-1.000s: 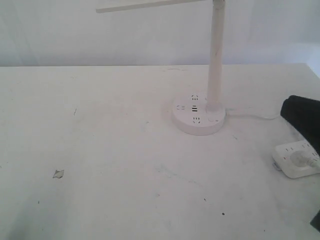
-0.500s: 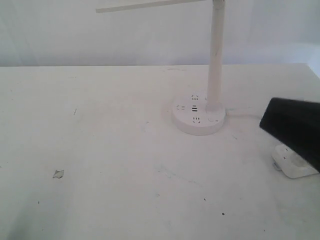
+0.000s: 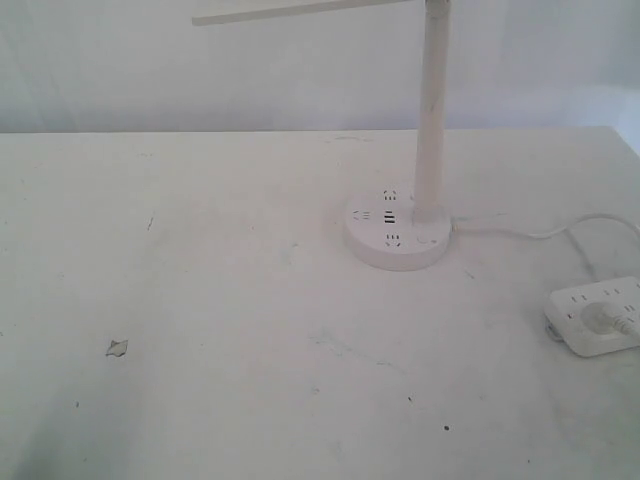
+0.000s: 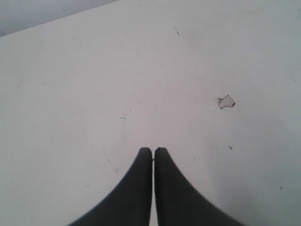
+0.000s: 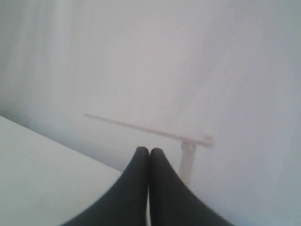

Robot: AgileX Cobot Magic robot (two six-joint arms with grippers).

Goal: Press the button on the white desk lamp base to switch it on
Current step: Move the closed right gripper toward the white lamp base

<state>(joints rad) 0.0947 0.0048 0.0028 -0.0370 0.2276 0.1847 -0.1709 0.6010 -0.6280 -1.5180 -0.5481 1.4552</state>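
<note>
The white desk lamp base (image 3: 397, 232) sits right of centre on the table, with dark socket holes on top and its thin pole (image 3: 430, 120) rising from its right side. The button (image 3: 428, 240) is only a faint round mark beside the pole's foot. Neither gripper appears in the exterior view. My left gripper (image 4: 153, 149) is shut with nothing in it, over bare tabletop. My right gripper (image 5: 149, 149) is also shut with nothing in it, held high and facing the lamp's head bar (image 5: 150, 129) and upper pole (image 5: 187, 162) at a distance.
A white power strip (image 3: 597, 315) with a plug in it lies at the right edge. A thin cable (image 3: 560, 232) runs from the lamp base toward it. A small chip in the surface (image 3: 117, 347) marks the table's left, also seen as the chip (image 4: 226, 101) near the left gripper.
The dark right arm, at the exterior view's right edge above the power strip in both earlier frames, has left that view. The lamp and power strip have not moved.
</note>
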